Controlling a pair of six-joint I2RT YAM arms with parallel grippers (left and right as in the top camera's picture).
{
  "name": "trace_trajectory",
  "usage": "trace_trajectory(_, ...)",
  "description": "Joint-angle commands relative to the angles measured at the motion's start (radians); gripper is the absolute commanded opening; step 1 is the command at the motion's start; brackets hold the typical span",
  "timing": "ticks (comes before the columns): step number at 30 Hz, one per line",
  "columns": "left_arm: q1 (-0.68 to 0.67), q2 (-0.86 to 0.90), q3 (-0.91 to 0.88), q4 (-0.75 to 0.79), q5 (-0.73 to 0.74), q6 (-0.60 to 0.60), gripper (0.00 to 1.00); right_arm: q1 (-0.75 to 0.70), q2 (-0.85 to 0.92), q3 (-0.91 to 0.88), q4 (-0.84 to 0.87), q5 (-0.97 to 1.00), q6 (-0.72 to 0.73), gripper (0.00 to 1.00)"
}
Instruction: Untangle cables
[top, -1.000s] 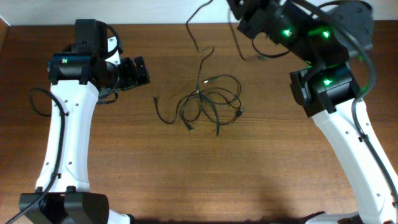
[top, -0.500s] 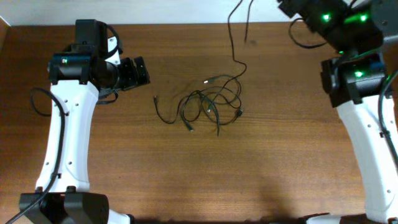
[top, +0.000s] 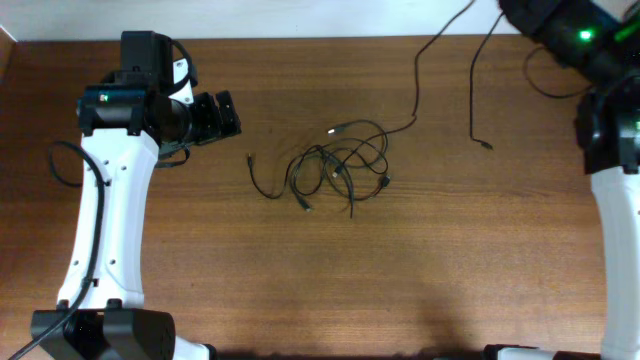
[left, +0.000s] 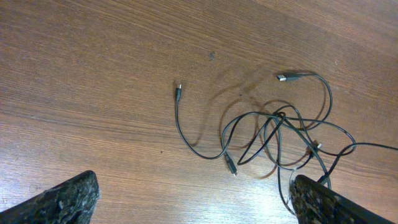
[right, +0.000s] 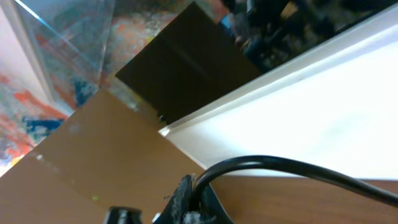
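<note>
The cables (top: 340, 168) lie knotted mid-tabletop (top: 300, 280), with bare wood all round and the far edge near. The left end effector (top: 235, 115) gapes wide beside them. The right end effector (right: 186, 208), clamped on one strand (top: 417, 90), has swung further right, drawing it out.

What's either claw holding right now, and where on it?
The right claw is shut on one cable, partway along its length; the left claw is open, empty.
</note>
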Motion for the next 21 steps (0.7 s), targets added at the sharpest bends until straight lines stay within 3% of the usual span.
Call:
trace_trajectory(1,0.002,0.007,0.008,0.002,-0.004,-0.003,0.99,-0.064,-0.033,0.014,0.006,-0.041,-0.026,0.04)
trace_trajectory(5,0.002,0.007,0.008,0.002,-0.004,-0.003,0.99,-0.134,-0.06,0.014,0.005,-0.075,-0.026,0.04)
trace_trajectory(13,0.002,0.007,0.008,0.002,-0.005,-0.002,0.99,-0.138,-0.077,0.014,-0.012,-0.215,-0.027,0.04)
trace_trajectory(17,0.002,0.007,0.008,0.002,-0.004,-0.003,0.99,-0.138,-0.074,0.014,-0.28,-0.181,-0.21,0.04)
trace_trajectory(21,0.002,0.007,0.008,0.002,-0.004,-0.003,0.99,-0.138,-0.049,0.013,-0.636,0.007,-0.42,0.04)
